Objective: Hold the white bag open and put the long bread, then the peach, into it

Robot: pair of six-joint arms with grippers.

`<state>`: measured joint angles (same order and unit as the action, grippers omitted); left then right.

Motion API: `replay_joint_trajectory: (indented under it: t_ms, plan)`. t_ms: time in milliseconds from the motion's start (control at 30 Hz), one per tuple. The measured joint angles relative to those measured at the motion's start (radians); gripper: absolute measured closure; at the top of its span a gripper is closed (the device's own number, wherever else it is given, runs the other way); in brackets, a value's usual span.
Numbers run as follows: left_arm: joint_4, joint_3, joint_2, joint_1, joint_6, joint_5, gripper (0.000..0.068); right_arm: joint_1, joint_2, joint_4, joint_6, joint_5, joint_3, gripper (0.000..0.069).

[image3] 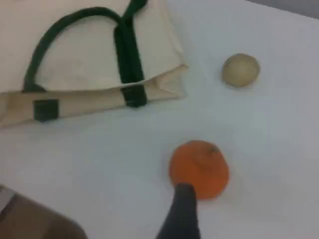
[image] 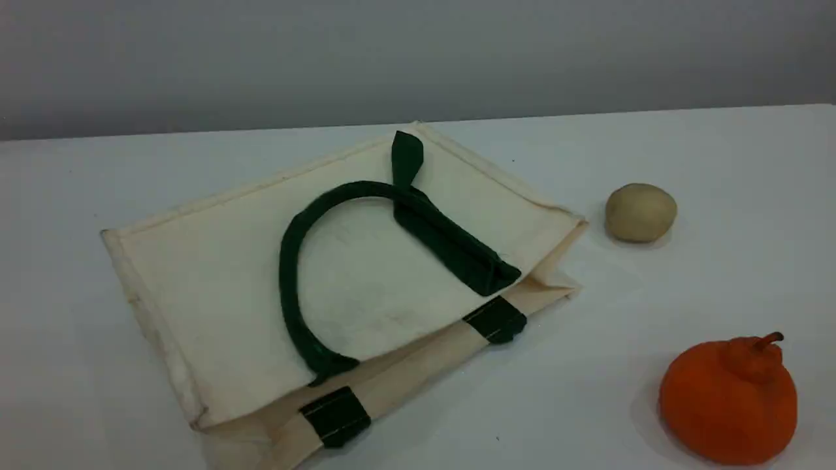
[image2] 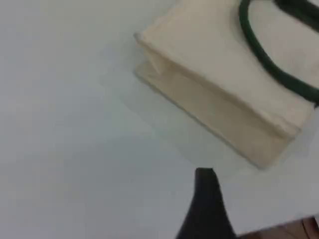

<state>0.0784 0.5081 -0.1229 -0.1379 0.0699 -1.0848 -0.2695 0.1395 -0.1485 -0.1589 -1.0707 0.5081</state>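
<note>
The white bag [image: 215,281] lies flat on the table, its mouth toward the front right. One dark green handle [image: 287,261] curls over its upper side. The left wrist view shows the bag's folded left side [image2: 209,55], with the dark fingertip [image2: 205,199] of my left gripper above bare table short of it. From the right wrist view I see the bag's mouth end [image3: 84,55], and my right gripper's fingertip [image3: 182,209] hangs just before an orange fruit. Nothing is held by either gripper. The long bread and the peach are out of view. Neither arm shows in the scene view.
A tan-beige ball [image: 641,212] [image3: 240,70] sits right of the bag. An orange stemmed fruit [image: 728,398] [image3: 199,167] stands at the front right. The table edge [image2: 299,226] shows near my left fingertip. A brown surface [image3: 35,219] fills the right wrist view's lower left.
</note>
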Motion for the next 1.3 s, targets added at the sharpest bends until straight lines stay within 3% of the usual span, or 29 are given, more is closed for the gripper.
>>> replay_joint_trajectory:
  t_ms: [233, 333, 433, 900, 1300]
  plan:
    - [0.003, 0.000, 0.067, 0.131, 0.000, -0.002, 0.0199, 0.190, 0.000, -0.002, 0.000, 0.000, 0.000, 0.0101]
    - [0.003, 0.000, 0.067, 0.156, 0.001, -0.002, 0.0199, 0.256, -0.012, -0.002, 0.000, 0.000, 0.000, 0.0101]
    - [0.003, 0.000, 0.067, 0.156, 0.001, -0.002, 0.0199, 0.291, -0.049, -0.002, 0.000, 0.000, 0.000, 0.0101]
    - [0.002, 0.000, 0.124, 0.156, 0.001, -0.001, 0.0199, 0.290, -0.125, -0.002, -0.001, -0.001, 0.000, 0.0101]
    - [0.000, 0.000, 0.123, 0.123, 0.001, 0.001, 0.0199, 0.300, -0.139, -0.006, 0.000, -0.001, 0.000, 0.0101]
